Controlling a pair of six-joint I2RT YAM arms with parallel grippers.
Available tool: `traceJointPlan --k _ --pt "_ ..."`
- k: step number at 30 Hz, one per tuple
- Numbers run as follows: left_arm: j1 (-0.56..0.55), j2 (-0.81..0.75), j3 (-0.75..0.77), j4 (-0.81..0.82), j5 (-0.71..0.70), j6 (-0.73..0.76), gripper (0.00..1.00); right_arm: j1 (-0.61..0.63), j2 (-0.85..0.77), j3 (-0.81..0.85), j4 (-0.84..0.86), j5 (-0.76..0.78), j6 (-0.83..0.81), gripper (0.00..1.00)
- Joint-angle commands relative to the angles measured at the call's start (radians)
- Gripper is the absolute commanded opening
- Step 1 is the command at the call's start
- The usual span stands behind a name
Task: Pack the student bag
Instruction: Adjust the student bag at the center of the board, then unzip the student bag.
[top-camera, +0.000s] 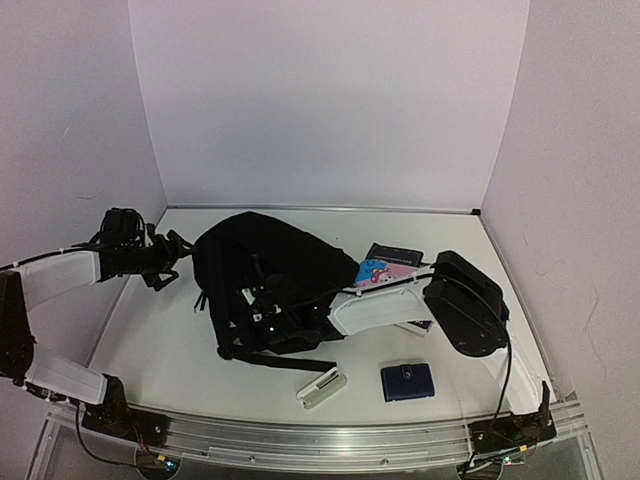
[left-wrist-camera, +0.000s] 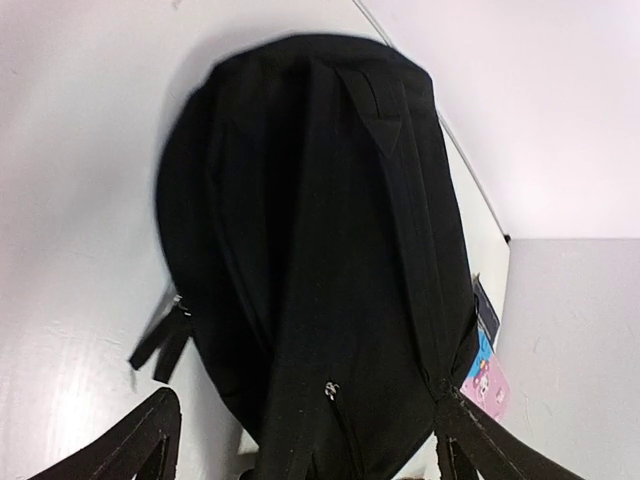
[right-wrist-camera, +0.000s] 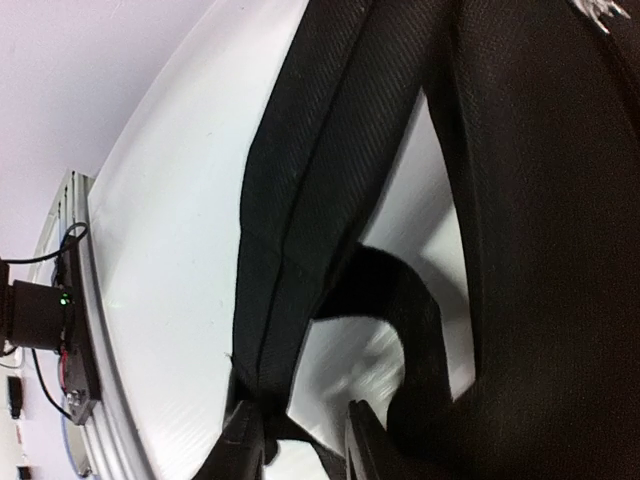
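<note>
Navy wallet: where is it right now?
Top view: the navy wallet lies near the front rail, right of centre, just right of the white case, apart from the student bag.

bright, even, diffuse light fills the overhead view, and the white walls take a faint violet cast. the black bag (top-camera: 265, 265) throws only a soft, narrow shadow on the pale surface (top-camera: 150, 340), and its fabric is so dark that folds barely show. in the left wrist view the bag's outline is slightly blurred and the left claw (left-wrist-camera: 305, 400) is out of focus. in the right wrist view the weave is sharp, the right claw (right-wrist-camera: 305, 435) is blurred, the surface is washed out, and the metal rail (right-wrist-camera: 70, 200) curves with lens distortion.
</note>
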Motion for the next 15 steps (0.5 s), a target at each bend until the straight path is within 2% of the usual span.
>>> traceJointPlan --k 1,6,12,15 --pt "-0.069 0.109 -0.004 0.090 0.086 -0.037 0.89 0.004 -0.210 -0.057 -0.041 0.064 -0.018 0.40" --pt "-0.111 0.192 0.004 0.194 0.122 -0.073 0.91 -0.003 -0.314 -0.100 -0.105 0.178 -0.009 0.54" --pt "-0.113 0.289 0.035 0.196 0.117 -0.073 0.91 -0.053 -0.320 -0.109 -0.139 0.219 -0.006 0.56" --pt "-0.113 0.336 0.028 0.209 0.126 -0.086 0.88 -0.072 -0.302 -0.098 -0.142 0.229 -0.015 0.56"
